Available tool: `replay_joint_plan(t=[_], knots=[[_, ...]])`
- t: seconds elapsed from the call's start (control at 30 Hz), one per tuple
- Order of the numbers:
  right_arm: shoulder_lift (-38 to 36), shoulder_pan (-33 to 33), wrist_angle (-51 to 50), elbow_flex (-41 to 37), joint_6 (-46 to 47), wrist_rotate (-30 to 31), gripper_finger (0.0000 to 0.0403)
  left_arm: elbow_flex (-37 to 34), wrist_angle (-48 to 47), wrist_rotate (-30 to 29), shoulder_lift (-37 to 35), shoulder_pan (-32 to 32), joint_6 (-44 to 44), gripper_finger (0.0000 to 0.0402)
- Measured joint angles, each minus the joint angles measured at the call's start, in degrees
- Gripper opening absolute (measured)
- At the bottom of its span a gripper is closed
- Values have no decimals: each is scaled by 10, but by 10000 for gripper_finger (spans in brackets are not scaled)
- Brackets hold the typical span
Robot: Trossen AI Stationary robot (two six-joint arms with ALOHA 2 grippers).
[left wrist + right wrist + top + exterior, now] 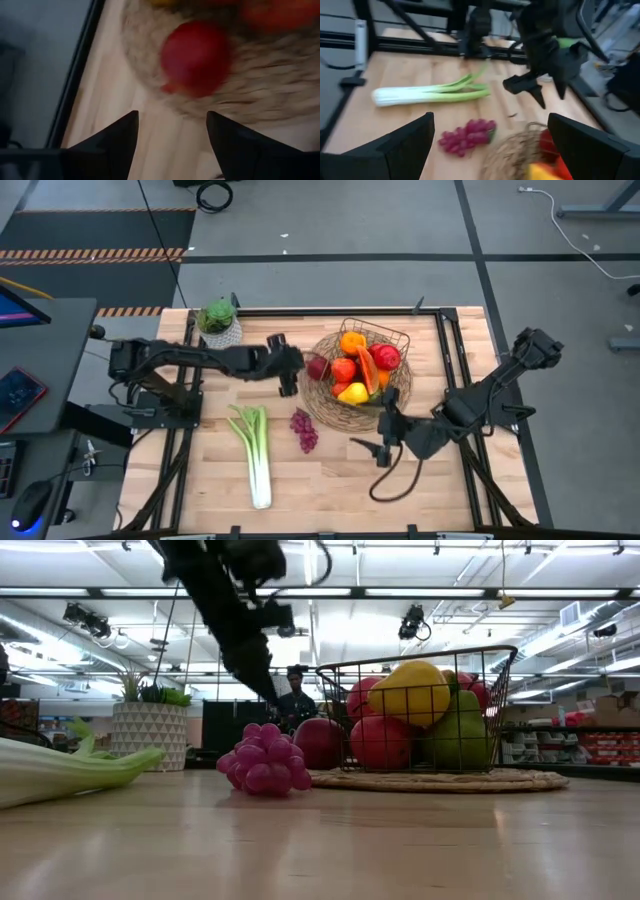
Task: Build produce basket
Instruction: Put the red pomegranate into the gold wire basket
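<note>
The brown wire basket (372,340) stands on its wide woven rim (325,395) at mid-table and holds several pieces of produce. A red apple (317,367) sits on the rim's left part, outside the wire body. My left gripper (296,375) is open, slanting down just left of that apple (195,57), with nothing between its fingers. Purple grapes (304,428) and a long leek (255,450) lie on the table in front of the basket. My right gripper (378,428) is open above the table at the rim's near right side, holding nothing.
A green plant in a white pot (218,320) stands at the far left, behind my left arm. A black frame rail (447,360) runs along the table's right side. Bare wood lies in front of the grapes (265,760) and right of the leek (430,92).
</note>
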Motion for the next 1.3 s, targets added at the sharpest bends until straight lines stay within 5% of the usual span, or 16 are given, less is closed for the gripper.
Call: replay_joint_plan(t=[0.17, 0.43, 0.73, 1.3], knots=[[-26, -30, -7, 0, -57, 6, 393, -16, 5, 76, 0, 73, 77, 252], [-93, -68, 7, 0, -180, 71, 393, -34, 42, 89, 0, 130, 328, 240], [-160, -87, -2, 0, -213, 97, 393, -34, 71, 179, 12, 118, 404, 233], [-166, -141, -6, 0, -241, 81, 393, -35, 178, 101, 111, 85, 481, 233]])
